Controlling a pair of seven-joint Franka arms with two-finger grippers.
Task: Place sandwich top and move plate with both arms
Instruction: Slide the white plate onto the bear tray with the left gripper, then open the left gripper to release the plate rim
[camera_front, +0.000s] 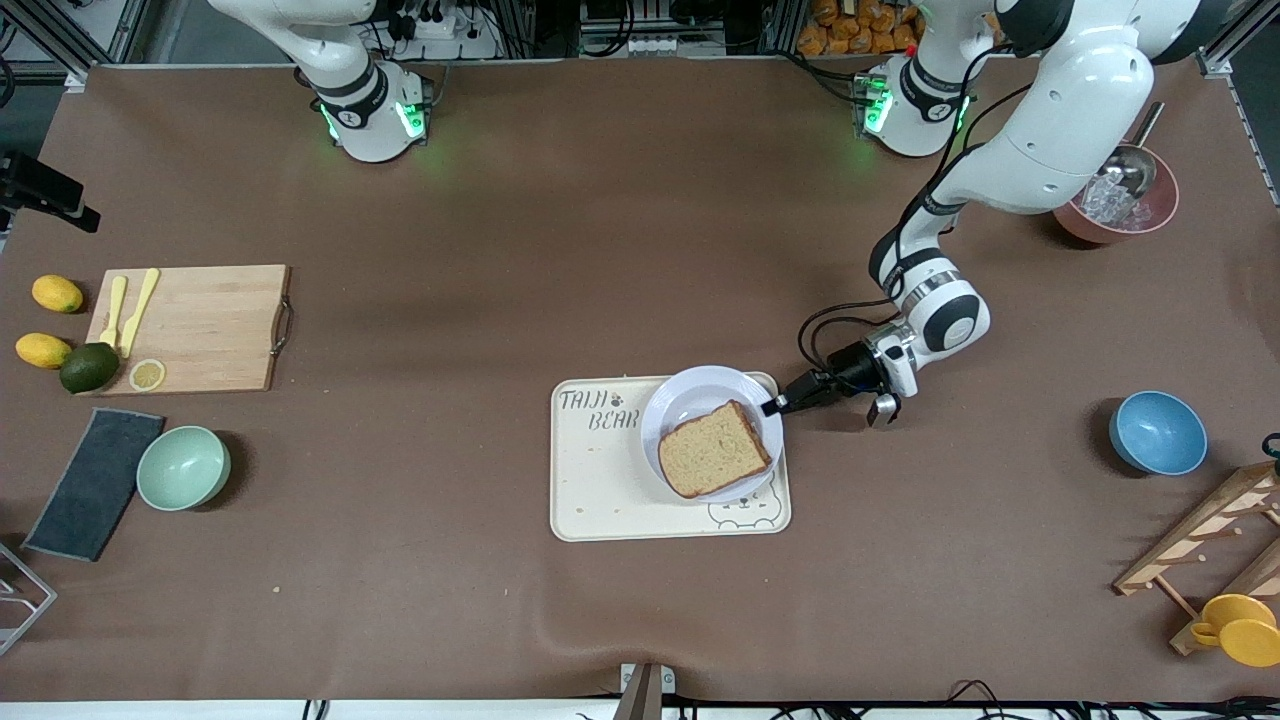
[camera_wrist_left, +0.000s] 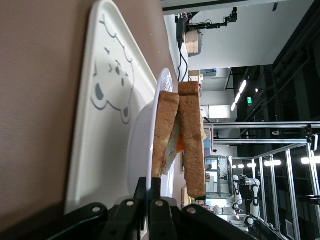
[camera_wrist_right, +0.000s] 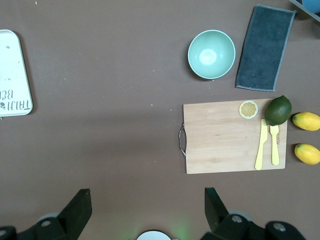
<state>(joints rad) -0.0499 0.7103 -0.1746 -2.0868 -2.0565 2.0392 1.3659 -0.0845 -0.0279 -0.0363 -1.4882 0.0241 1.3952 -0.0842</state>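
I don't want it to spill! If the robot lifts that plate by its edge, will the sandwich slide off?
Maybe. The left gripper pinches only one rim of the plate, so the plate could tip. The plate looks smooth, and the sandwich top just rests there, loose. Still, the raised rim may catch it.
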